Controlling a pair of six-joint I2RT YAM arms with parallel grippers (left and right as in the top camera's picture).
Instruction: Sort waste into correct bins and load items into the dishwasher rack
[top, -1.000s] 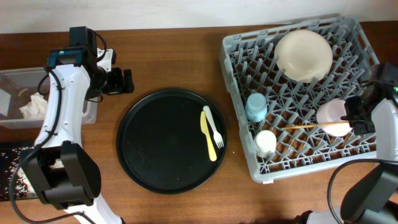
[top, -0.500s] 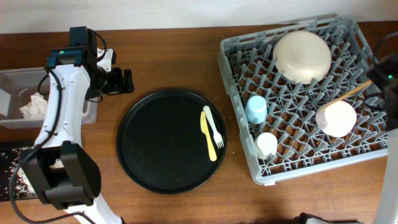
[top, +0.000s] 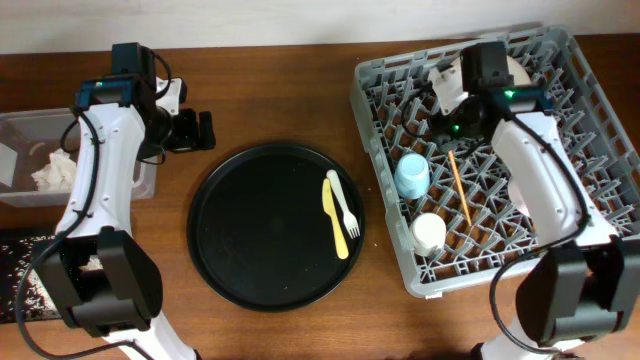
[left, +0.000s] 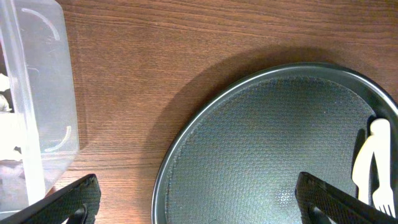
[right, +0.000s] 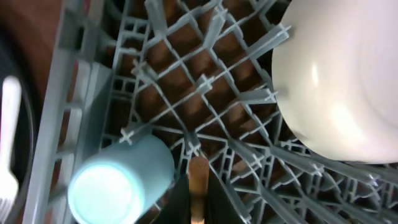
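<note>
My right gripper (top: 450, 140) hangs over the grey dishwasher rack (top: 580, 250), shut on the thin wooden chopsticks (top: 460, 190). They slant down across the grid beside the blue cup (top: 412, 175). In the right wrist view the wood (right: 198, 180) sits pinched between the jaws, with the blue cup (right: 121, 186) to the left and the cream bowl (right: 336, 81) at upper right. The cream cup (top: 427, 232) stands in the rack's front left. My arm hides the pink bowl. A pale yellow knife (top: 337, 225) lies on the round black tray (top: 250, 230). My left gripper (top: 195, 130) is open and empty.
The clear tub (top: 20, 125) at the far left holds white tissues (top: 55, 172). A dark bin (top: 15, 250) shows at the lower left edge. A white fork (top: 347, 205) lies beside the yellow knife. In the left wrist view, the tub (left: 37, 93) is left and the tray (left: 280, 143) right.
My right arm has swung from the rack's right edge to over its left middle, carrying the chopsticks. The pink bowl is now covered by the arm. The left arm has not moved.
</note>
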